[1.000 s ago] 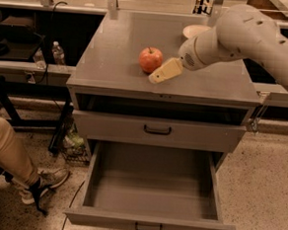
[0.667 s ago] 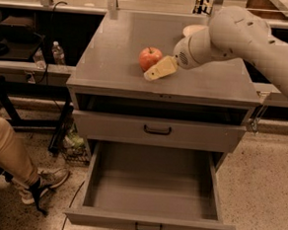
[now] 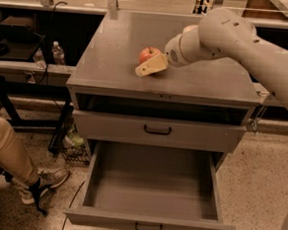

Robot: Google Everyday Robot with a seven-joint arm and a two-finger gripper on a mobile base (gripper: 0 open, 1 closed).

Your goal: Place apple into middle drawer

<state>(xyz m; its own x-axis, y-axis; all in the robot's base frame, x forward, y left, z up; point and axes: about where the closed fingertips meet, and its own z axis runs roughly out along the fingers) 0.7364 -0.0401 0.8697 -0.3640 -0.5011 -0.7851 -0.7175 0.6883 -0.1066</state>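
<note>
From my one camera view, I judge the job to be at the pick-up step. The apple (image 3: 147,52) sits on the grey surface (image 3: 113,60) on top of the cabinet, near its middle and a little back from the front edge. The tool (image 3: 145,68) is right against the apple's near side, low to the surface. Its pale wedge covers the apple's lower front, so I cannot tell whether the tool is released or clenched on the fruit. The arm (image 3: 238,39) reaches in from the right, over the cabinet's right half.

The middle drawer (image 3: 151,187) is pulled well out below, with its tray bare. The closed upper drawer (image 3: 113,127) sits between the surface and that open tray. As I see it, my next move calls for a sure hold on the apple and a lift clear of the surface. After that comes a carry forward past the front edge and down into the tray, keeping off the upper drawer's front.

The apple is round and glossy, red-orange with a paler patch, and likely to roll if nudged. The surface and drawers look like flat, matt grey sheet metal with square edges, and the middle drawer's front carries a small black handle (image 3: 148,229). The arm has a smooth, rounded off-white shell. The floor (image 3: 264,165) is speckled, and a person's leg (image 3: 5,149) in tan trousers shows at the left
</note>
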